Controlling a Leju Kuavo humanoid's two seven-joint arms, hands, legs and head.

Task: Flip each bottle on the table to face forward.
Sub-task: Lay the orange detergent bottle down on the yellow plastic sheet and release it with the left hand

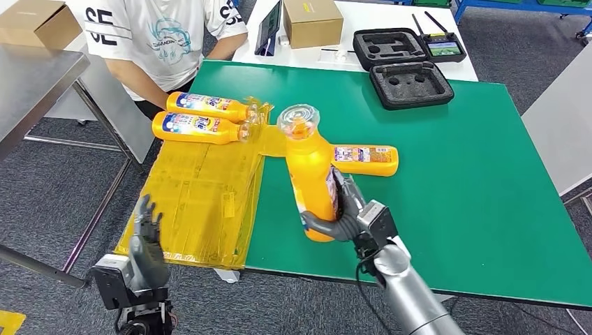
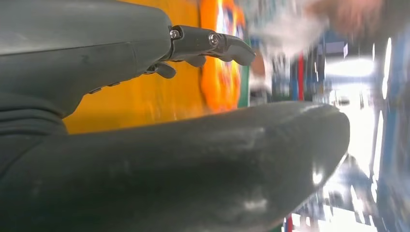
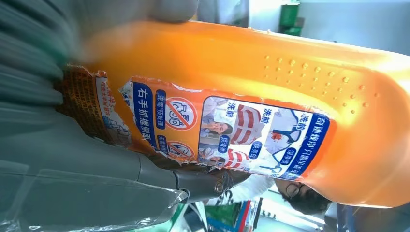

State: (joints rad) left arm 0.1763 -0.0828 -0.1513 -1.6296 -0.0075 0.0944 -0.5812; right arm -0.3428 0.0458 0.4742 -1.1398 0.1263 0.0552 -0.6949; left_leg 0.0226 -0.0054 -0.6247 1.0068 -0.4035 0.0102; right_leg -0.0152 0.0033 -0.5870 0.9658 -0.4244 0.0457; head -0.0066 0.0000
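Note:
My right hand (image 1: 341, 209) grips an orange bottle (image 1: 311, 174) with a clear cap, lifted off the green table and tilted toward the camera. Up close, the right wrist view has the held bottle's (image 3: 270, 111) torn label and my fingers (image 3: 203, 183) wrapped around it. A second orange bottle (image 1: 365, 159) lies on the green top just behind it. Two more bottles (image 1: 206, 106) (image 1: 197, 128) lie side by side on the yellow sheet at the far left. My left hand (image 1: 147, 244) hovers empty by the sheet's near corner, fingers apart (image 2: 212, 43).
A person in a white shirt (image 1: 160, 35) sits at the far left edge of the green table (image 1: 454, 174). The yellow plastic sheet (image 1: 195, 202) covers the table's left end. An open black foam case (image 1: 405, 63) and a cardboard box (image 1: 312, 21) are at the back.

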